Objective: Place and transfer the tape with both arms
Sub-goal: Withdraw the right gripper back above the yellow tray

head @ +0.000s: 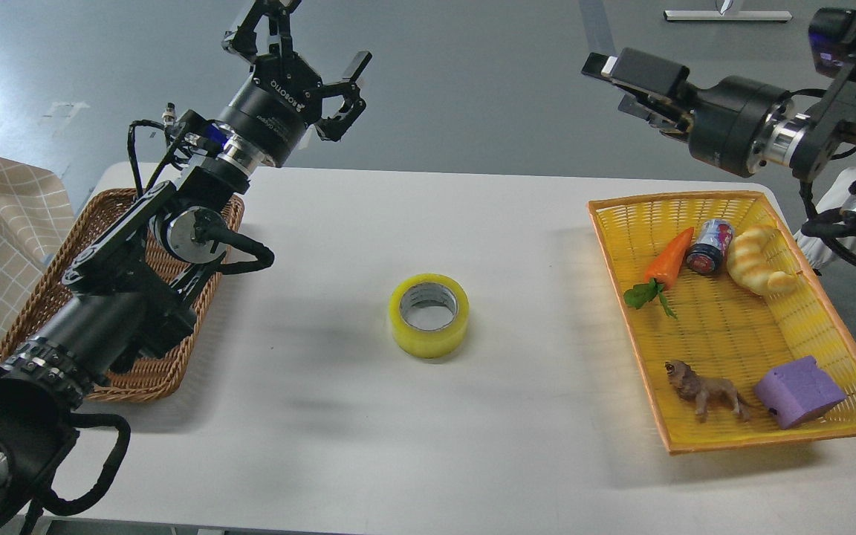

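Nearest, on the right of the white bench [324,446]: a yellow basket [829,435] holding a purple block [798,390], a toy lion [704,390], then a carrot [667,264], a can [710,247] and a bread toy [756,260]. Mid-bench, apart from both baskets: the tape [429,315], flat, core opening upward, untouched. At left, a brown wicker basket [138,371] under the left arm. Farther back, raised above the bench: left end effector [307,52], fingers spread wide, empty; right end effector [625,78], empty, spread of fingers impossible to tell.

One tape [429,315], two baskets [740,334] [49,297], five toys [703,390].
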Controlling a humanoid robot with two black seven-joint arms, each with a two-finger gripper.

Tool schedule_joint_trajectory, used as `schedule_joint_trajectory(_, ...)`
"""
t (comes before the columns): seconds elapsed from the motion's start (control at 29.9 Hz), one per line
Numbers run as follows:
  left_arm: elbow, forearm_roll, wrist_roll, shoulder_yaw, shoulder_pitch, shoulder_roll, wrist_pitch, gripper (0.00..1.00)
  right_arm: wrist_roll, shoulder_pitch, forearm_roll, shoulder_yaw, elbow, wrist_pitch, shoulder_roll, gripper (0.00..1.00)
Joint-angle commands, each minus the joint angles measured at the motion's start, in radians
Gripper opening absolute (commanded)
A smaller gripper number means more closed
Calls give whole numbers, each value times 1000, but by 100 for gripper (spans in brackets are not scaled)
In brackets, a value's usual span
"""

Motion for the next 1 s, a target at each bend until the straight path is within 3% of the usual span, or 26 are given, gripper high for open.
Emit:
schedule_joint_trajectory(0.0,0,0,1,1,-1,0,0,98,19,-53,130,137,-37,0,18,100)
schedule_joint_trajectory(0.4,0,2,2,1,-3,0,0,98,19,-67,617,496,-216,0,218,99)
schedule_joint_trajectory(0.67,0,5,2,1,-3,-6,0,98,19,-88,628,665,-295,0,399,100)
schedule_joint_trajectory(0.87,0,5,2,1,-1,-5,0,98,19,-122,646,685,-290,0,519,100)
schedule_joint_trajectory(0.97,0,8,-2,1,-1,-3,0,98,19,-133,646,684,-290,0,524,99)
